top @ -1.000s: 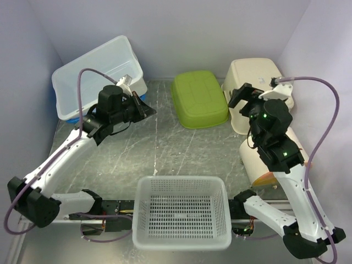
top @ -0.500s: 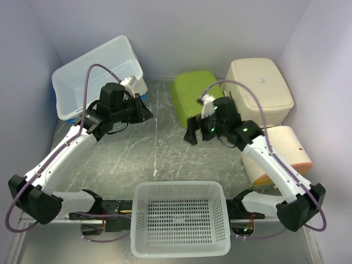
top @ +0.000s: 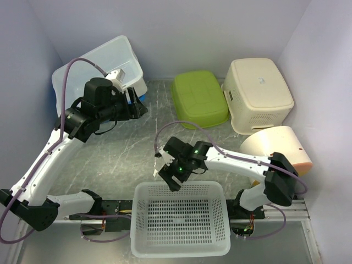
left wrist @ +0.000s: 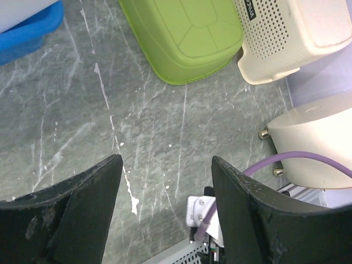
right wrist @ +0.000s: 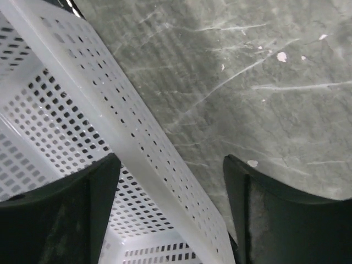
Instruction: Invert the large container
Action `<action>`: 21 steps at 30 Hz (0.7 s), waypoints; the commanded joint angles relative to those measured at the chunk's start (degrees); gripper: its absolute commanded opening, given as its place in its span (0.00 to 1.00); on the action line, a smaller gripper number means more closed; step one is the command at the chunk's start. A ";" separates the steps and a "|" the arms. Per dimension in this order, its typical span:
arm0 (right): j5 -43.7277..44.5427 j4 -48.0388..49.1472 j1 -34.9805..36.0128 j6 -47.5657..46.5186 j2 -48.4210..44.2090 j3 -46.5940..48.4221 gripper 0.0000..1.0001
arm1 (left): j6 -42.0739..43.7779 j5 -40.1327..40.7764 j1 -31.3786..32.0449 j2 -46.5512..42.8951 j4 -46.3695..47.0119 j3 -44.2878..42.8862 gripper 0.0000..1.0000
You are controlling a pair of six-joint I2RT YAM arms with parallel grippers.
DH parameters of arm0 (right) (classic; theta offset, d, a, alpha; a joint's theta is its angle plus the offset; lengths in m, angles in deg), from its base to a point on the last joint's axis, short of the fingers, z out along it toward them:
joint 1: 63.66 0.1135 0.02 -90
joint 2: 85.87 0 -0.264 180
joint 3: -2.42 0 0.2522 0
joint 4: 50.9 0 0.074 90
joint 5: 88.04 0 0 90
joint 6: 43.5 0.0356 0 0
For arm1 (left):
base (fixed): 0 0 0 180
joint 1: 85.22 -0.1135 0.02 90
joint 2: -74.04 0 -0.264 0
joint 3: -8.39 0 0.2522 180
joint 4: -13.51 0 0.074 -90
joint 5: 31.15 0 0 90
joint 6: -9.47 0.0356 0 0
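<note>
Now left pincer (left wrist: pixel 165 176) gapes; right pincer (right wrist: pixel 170 165), apart, straddles perforated basket (right wrist: pixel 60 104) rim, perhaps touching.

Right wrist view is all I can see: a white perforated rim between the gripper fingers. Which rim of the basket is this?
Observer: It is the far rim of the white basket, close to its middle. The right gripper is open above it.
Operator: Is the basket standing open side up?
Observer: Yes, open side up, at the near edge of the table.
Operator: And where is the left gripper?
Observer: The left gripper is open and empty, at the far left beside the clear tub.
</note>
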 commanded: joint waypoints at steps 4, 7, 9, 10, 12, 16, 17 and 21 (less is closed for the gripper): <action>4.84 -3.09 2.22 -0.33 3.20 3.48 0.30 | 0.69 1.69 -0.52 -0.37 -0.20 0.23 0.75; 10.95 -6.14 2.21 0.96 2.66 6.32 0.00 | 0.66 1.93 -0.54 -0.38 -0.26 -0.58 0.75; 17.20 -9.09 2.17 1.60 2.24 8.58 0.00 | 0.52 1.75 -0.55 -0.44 0.00 -1.31 0.75; 20.51 -10.79 2.13 2.06 1.96 9.71 0.00 | 0.39 1.61 -0.55 -0.50 0.17 -1.53 0.75; 26.66 -13.80 2.02 2.92 1.52 11.91 0.00 | 0.10 1.24 -0.58 -0.78 0.62 -1.68 0.75; 34.95 -17.55 1.55 4.04 -0.06 15.39 0.00 | -0.21 1.37 -0.56 -1.37 0.93 -1.94 0.75; 36.62 -18.56 1.42 4.50 -0.19 16.23 0.00 | -0.29 1.77 -0.56 -1.49 0.86 -1.95 0.75; 42.99 -20.70 0.77 5.32 -1.11 18.89 0.00 | -0.40 3.23 -0.58 -2.35 1.31 -1.20 0.75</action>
